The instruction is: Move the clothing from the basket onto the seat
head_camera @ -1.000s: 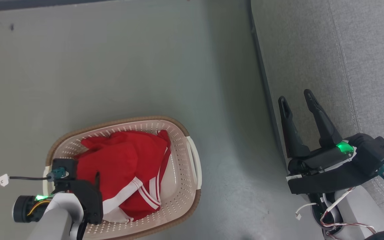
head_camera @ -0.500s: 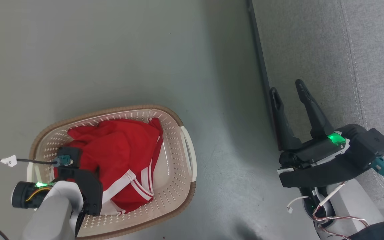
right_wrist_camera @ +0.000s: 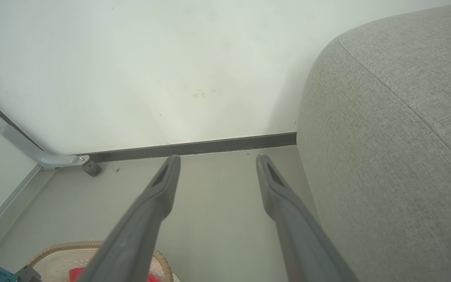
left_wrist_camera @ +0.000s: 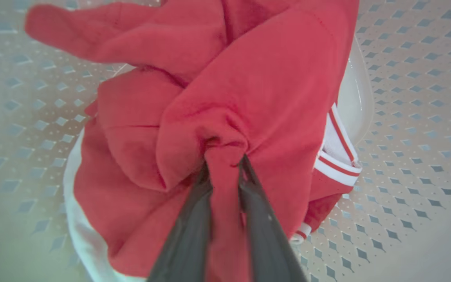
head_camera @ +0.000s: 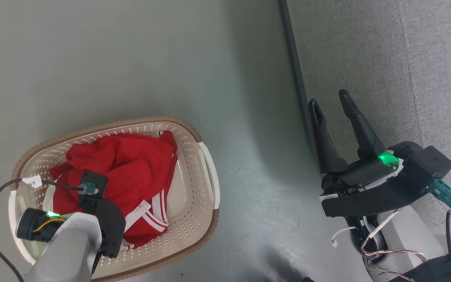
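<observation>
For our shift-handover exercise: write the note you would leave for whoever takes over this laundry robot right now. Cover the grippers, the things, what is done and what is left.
Grippers: the left gripper is shut on a bunched fold of the red clothing, down inside the basket. The right gripper is open and holds nothing, at the near edge of the seat.
Things: the clothing is heaped in the basket, which stands on the floor left of the seat.
Done: grip taken.
Left: lift, carry to the seat, release, then check the basket for more.
</observation>
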Robot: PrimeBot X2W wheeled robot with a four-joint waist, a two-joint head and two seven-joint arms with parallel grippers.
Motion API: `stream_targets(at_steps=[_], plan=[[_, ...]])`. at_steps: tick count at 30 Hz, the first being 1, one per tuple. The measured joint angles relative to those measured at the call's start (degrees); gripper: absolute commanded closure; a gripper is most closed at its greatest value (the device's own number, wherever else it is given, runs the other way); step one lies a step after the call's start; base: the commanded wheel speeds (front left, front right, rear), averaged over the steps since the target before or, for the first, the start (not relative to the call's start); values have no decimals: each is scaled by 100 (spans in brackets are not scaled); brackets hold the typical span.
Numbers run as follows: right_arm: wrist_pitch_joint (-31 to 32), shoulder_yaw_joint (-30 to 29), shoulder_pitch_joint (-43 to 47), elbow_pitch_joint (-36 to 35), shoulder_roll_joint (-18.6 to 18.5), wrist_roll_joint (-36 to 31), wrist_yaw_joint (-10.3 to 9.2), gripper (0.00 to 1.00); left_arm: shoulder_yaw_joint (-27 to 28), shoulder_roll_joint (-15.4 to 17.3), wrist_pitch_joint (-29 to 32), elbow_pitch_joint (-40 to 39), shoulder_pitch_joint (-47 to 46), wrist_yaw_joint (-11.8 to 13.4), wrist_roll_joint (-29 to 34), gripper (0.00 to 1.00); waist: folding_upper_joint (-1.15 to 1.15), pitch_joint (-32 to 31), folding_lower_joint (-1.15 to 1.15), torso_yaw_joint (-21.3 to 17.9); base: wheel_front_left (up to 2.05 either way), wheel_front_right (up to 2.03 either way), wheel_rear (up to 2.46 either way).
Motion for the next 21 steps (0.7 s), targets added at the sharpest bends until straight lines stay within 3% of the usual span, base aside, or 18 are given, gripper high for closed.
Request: stream_targets(at_steps=[12,21], plan=[[0,-80,-16,157,7,0,0,0,51,-187,-283,156,-107,-18,-42,100,0,-117,0,48,0,0,0],[1,-182,-25,409,-55,0,0,0,118,-411,-839,183,-91,-269,-175,100,0,-536,0,199,0,0,0]])
